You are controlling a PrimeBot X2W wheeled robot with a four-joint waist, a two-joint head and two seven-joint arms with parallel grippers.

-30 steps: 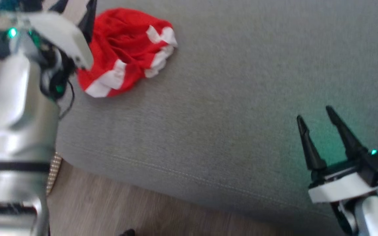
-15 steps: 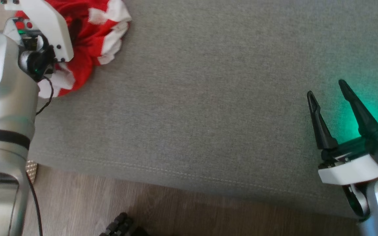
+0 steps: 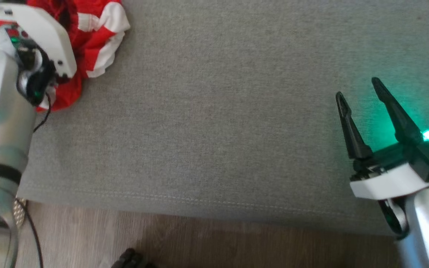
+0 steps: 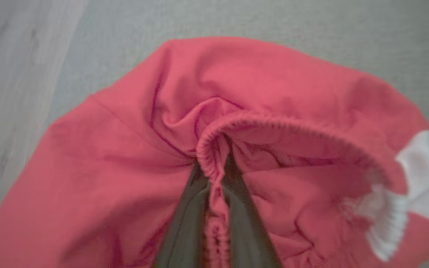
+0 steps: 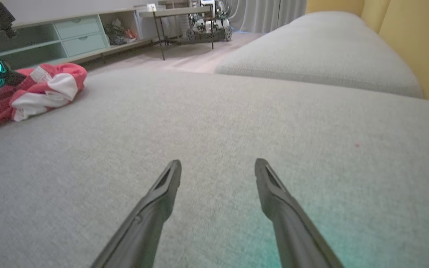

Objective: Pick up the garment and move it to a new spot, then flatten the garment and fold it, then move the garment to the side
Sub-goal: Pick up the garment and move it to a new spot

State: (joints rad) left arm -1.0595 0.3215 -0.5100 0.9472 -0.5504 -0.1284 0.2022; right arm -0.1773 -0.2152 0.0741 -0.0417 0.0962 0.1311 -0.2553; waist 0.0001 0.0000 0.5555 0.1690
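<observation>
The garment is a crumpled red piece with white stripes, lying at the far left of the grey cushion. In the left wrist view my left gripper is shut on the garment, pinching its gathered elastic hem between the two dark fingers. My left arm's white wrist housing covers part of the cloth in the head view. Far off to the right, my right gripper hovers just above the bare cushion, open with nothing between its fingers. The garment also lies at the left in the right wrist view.
The cushion's front edge drops to a wooden floor. In the right wrist view a second grey cushion lies beyond, with a yellow backrest at right, and pale green drawers and a table across the room.
My left gripper has closed on the garment's hem. The head camera has shifted, so the garment sits further left and higher in the picture. The right gripper stays open.
</observation>
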